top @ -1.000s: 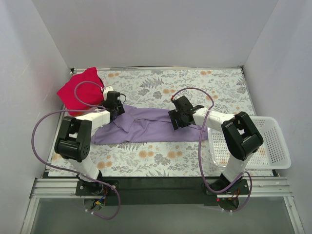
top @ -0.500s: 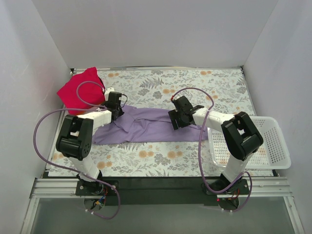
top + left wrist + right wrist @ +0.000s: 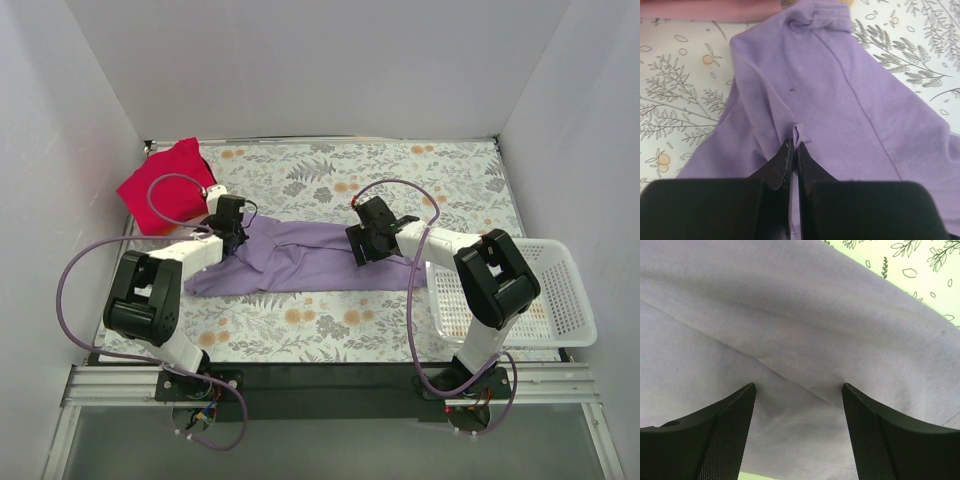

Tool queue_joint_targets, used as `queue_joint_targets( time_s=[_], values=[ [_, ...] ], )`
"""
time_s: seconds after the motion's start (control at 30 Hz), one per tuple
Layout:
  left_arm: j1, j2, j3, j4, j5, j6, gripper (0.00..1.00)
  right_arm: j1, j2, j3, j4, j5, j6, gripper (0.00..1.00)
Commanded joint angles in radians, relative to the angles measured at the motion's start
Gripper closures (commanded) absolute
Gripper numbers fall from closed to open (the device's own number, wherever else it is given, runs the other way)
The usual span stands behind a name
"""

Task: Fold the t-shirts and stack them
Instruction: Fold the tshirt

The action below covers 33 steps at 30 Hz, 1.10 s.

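**Left pinched the purple shirt, right open on top of it**

So the left gripper (image 3: 794, 145) was squeezed shut on a little ridge of the purple shirt (image 3: 840, 100), cloth nipped right at its tips. The rest of the shirt spread out ahead of it and off to its right, long and rumpled on the table (image 3: 330, 165). The red shirt (image 3: 160, 190) lay folded in a flat square just beyond that gripper, a bit to its left. The right gripper (image 3: 799, 390) had its fingers well apart, tips down on the shirt's other end, a crease running between them and nothing clamped. The basket (image 3: 570, 300) was off to its right, back toward the arm's base.
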<state>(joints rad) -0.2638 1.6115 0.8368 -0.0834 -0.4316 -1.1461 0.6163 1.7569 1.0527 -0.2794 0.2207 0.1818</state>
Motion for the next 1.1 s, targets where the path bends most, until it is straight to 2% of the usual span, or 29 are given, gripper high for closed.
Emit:
queue_joint_targets(
  time_s=[0.0,0.4,0.43,0.47,0.57,0.6,0.7,0.87,1.0,1.07],
  values=[
    [-0.003,-0.076,-0.034,-0.059,-0.096,-0.027,1.00,-0.007,0.004,0.003,0.013,0.020,0.001,0.36],
    [0.017,-0.301,-0.191,-0.134,-0.128,-0.138,0.98,-0.007,-0.004,-0.003,0.025,-0.001,-0.002,0.36],
    [0.017,-0.314,-0.197,-0.138,-0.119,-0.147,0.95,-0.007,-0.004,-0.005,0.025,-0.004,-0.002,0.36],
    [0.020,-0.323,-0.208,-0.142,-0.116,-0.152,0.82,-0.007,-0.005,-0.006,0.025,-0.004,-0.002,0.36],
    [0.020,-0.360,-0.212,-0.171,-0.121,-0.162,0.64,-0.007,-0.011,-0.010,0.026,-0.003,-0.002,0.36],
    [0.018,-0.383,-0.211,-0.190,-0.124,-0.162,0.52,-0.007,-0.019,-0.011,0.026,-0.001,-0.004,0.36],
    [0.020,-0.451,-0.200,-0.219,-0.130,-0.167,0.37,-0.007,-0.043,-0.014,0.025,-0.001,-0.002,0.36],
    [0.017,-0.515,-0.179,-0.199,-0.093,-0.164,0.31,-0.006,-0.080,-0.022,0.017,0.008,-0.002,0.36],
    [0.005,-0.417,-0.157,-0.144,-0.030,-0.155,0.31,-0.006,-0.114,-0.040,0.013,0.029,0.007,0.36],
    [-0.006,-0.369,-0.143,-0.135,-0.024,-0.153,0.25,-0.006,-0.128,-0.056,0.008,0.040,0.011,0.36]
  ],
)
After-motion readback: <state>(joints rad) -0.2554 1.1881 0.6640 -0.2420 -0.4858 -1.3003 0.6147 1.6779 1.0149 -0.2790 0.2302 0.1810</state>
